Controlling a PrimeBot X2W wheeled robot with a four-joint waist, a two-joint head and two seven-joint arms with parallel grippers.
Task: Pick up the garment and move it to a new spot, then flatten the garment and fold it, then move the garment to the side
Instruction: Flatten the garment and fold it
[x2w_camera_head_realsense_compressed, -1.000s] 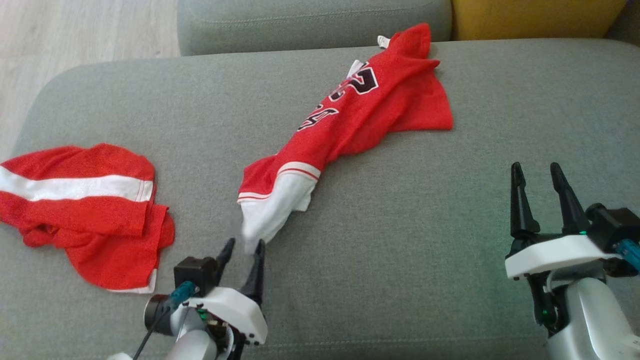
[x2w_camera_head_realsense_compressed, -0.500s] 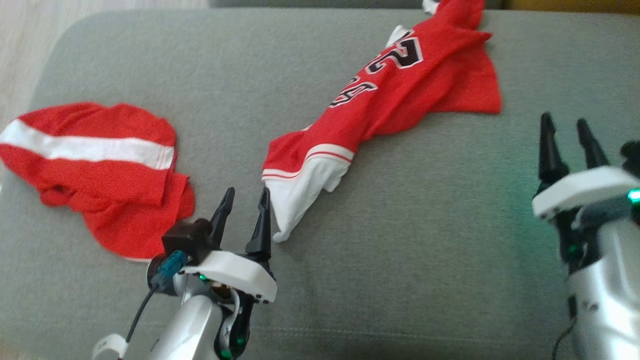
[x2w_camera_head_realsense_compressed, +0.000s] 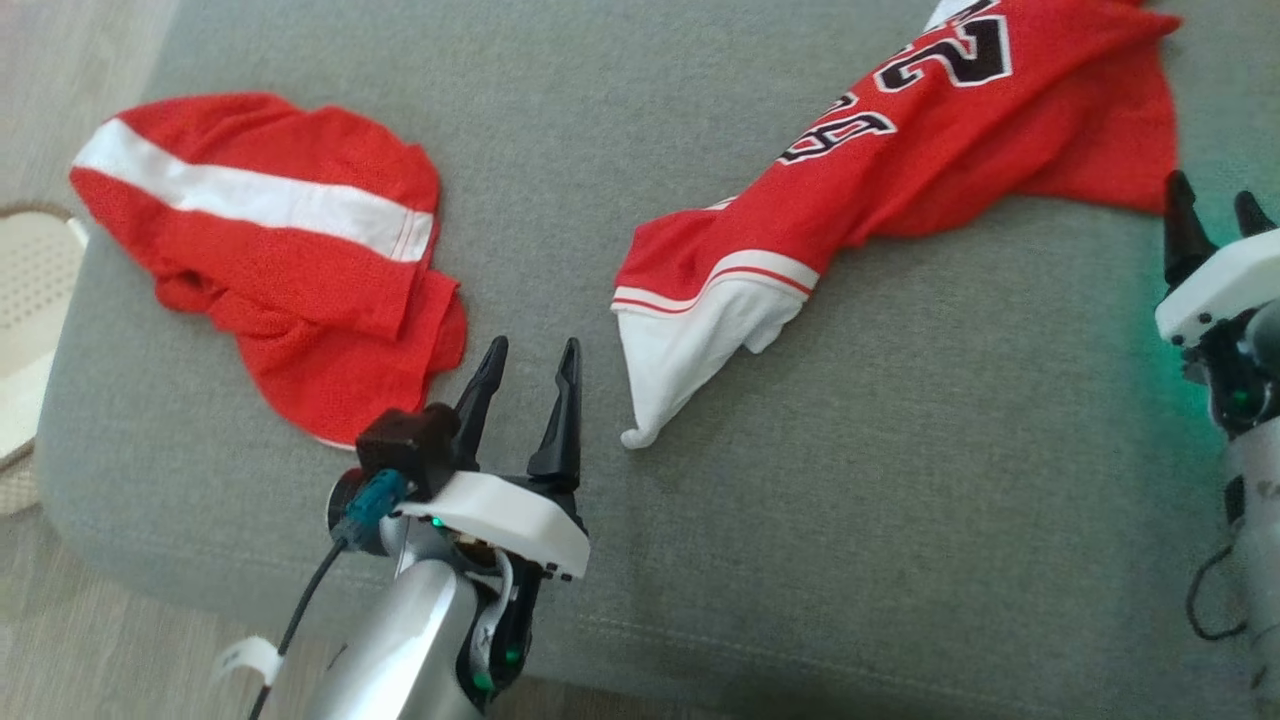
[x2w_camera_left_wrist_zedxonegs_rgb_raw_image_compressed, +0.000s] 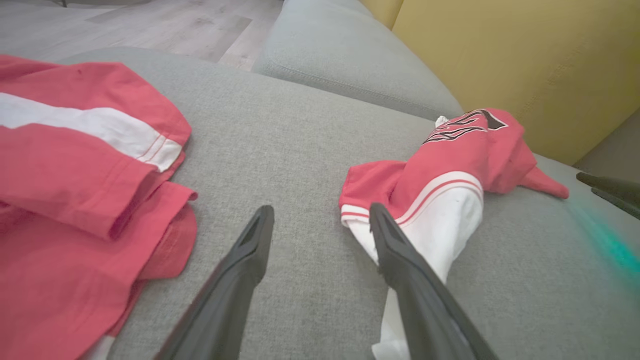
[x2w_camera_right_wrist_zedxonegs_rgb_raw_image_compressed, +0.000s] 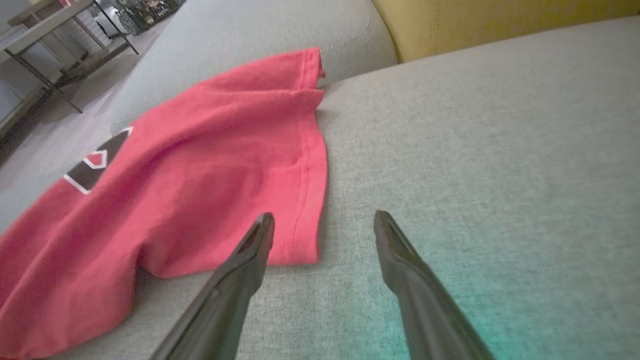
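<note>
Okay, jersey (x2w_camera_head_realsense_compressed: 900, 170): red, black numbers edged in white, lying crumpled lengthwise on the grey sofa seat (x2w_camera_head_realsense_compressed: 850, 520), running from the middle toward the upper right of the head view; nothing gripping it.
Near end: white panel with red trim, bunched to a point, flat on the seat just right of the left gripper (x2w_camera_head_realsense_compressed: 535, 345), with a thin strip of cushion showing between them.
Left side: left gripper spread wide, totally empty, over bare cushion between the two red pieces.
Left wrist view: white end poking out right beside the right-hand finger (x2w_camera_left_wrist_zedxonegs_rgb_raw_image_compressed: 415, 280) and partly hidden behind it; contact hard to call from this angle.
Right side: right gripper (x2w_camera_head_realsense_compressed: 1215, 190) also wide open, holding nothing, at the right edge just beside the jersey's red corner.
Right wrist view: stitched red hem just past the left-hand fingertip, plain grey fabric in the gap between the fingers, greenish glow on the cushion.
Neighbour: striped garment (x2w_camera_head_realsense_compressed: 270, 250), red with a white band, heaped on the seat's left part, well apart from the jersey, its edge near the left gripper.
Background: yellow cushion (x2w_camera_left_wrist_zedxonegs_rgb_raw_image_compressed: 525, 60) behind the seat, wood floor (x2w_camera_left_wrist_zedxonegs_rgb_raw_image_compressed: 150, 20) beyond.
</note>
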